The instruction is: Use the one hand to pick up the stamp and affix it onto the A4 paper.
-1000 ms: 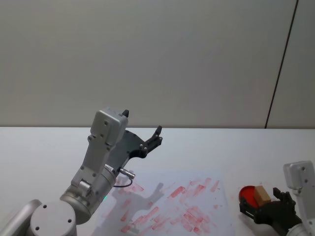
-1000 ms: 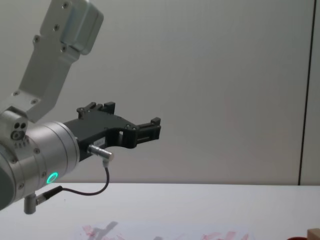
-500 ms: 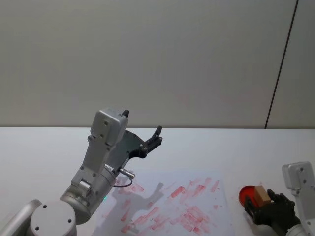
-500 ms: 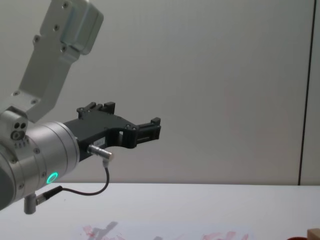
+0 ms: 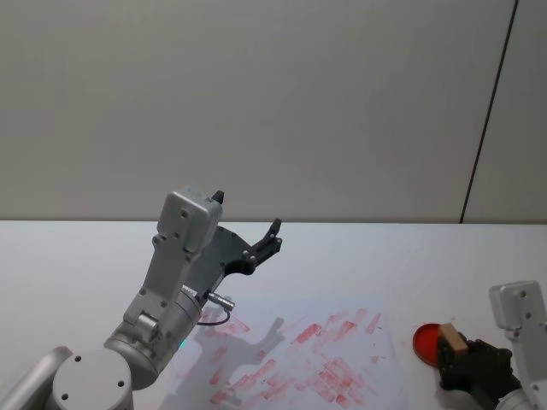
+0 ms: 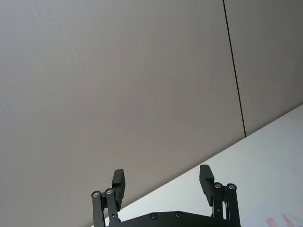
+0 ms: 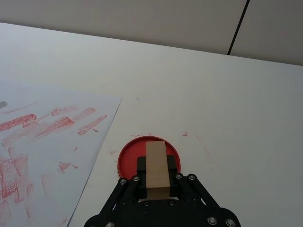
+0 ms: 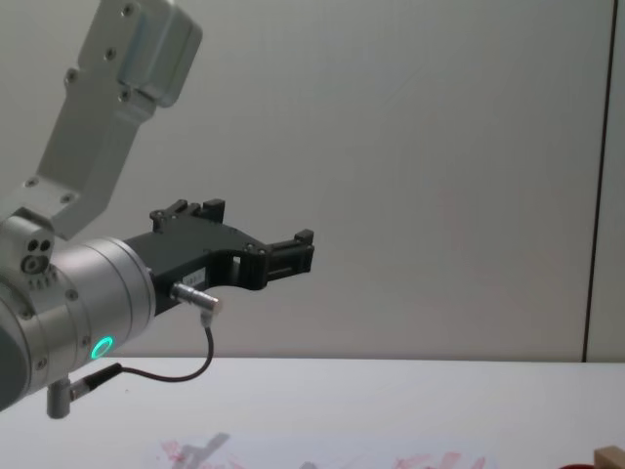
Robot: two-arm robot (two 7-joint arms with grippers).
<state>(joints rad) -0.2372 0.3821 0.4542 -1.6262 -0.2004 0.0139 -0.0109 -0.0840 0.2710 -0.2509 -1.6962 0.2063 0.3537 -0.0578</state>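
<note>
The left claw (image 6: 162, 176) hangs high above the left of the bench (image 5: 77, 256), well apart from everything on it. Its fingers are spread wide with nothing between them, and it points out toward the grey wall. A green ring glows on its silver wrist in the chest view.

Below and to its right, the paper (image 5: 301, 359) lies flat on the bench, covered in smudgy red prints, most of them toward its right half. The left arm's shadow falls across the sheet.

Just beside the paper's right edge sits a round red ink pad (image 5: 425, 339), apart from the sheet.

At the far right, the right claw (image 7: 156, 177) is low over the bench, its fingers closed on the stamp (image 7: 156, 158). It grips the wooden block by its two long sides. The block stands at the pad's right edge, partly over the red disc. Whether it touches the pad cannot be told.
</note>
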